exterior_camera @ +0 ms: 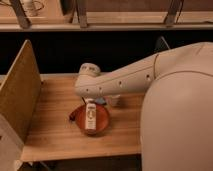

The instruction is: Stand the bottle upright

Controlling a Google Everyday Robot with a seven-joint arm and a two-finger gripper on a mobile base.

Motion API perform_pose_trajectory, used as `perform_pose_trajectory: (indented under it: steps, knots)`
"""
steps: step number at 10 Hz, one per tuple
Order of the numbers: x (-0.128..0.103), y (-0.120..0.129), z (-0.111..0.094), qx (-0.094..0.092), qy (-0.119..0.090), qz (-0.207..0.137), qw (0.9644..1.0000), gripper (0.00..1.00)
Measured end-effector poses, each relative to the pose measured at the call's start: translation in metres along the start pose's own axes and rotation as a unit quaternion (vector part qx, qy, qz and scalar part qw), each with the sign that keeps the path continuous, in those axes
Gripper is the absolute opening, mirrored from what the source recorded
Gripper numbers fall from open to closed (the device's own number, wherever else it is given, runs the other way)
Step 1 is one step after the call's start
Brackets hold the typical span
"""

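The slim whitish bottle, with a pale label and a dark round mark, is over the round orange-brown bowl near the front of the wooden table. Its long axis runs towards the camera, and whether it rests in the bowl or is held above it I cannot tell. My gripper is at the bottle's far end, mostly hidden under my white arm, which reaches in from the right.
A small white cup stands just behind the bowl to the right, partly under the arm. A tall pegboard panel walls the table's left side. A dark gap and a shelf lie behind the table.
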Motion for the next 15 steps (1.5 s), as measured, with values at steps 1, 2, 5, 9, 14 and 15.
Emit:
perform_pose_trajectory:
  steps: [1, 2, 5, 9, 14, 15]
  knots:
    - [0.000, -0.001, 0.000, 0.000, 0.000, 0.000, 1.0000, 0.80]
    - [-0.001, -0.001, 0.000, -0.004, 0.000, 0.000, 1.0000, 0.80]
    - [-0.009, 0.012, 0.006, -0.083, -0.010, 0.013, 0.9964, 0.80]
    - [-0.029, 0.027, 0.025, -0.231, -0.031, 0.062, 0.9705, 0.80]
    - [-0.017, 0.036, 0.036, -0.249, -0.016, 0.062, 0.9664, 0.80]
    - [-0.009, 0.042, 0.040, -0.240, -0.002, 0.054, 0.9693, 0.80]
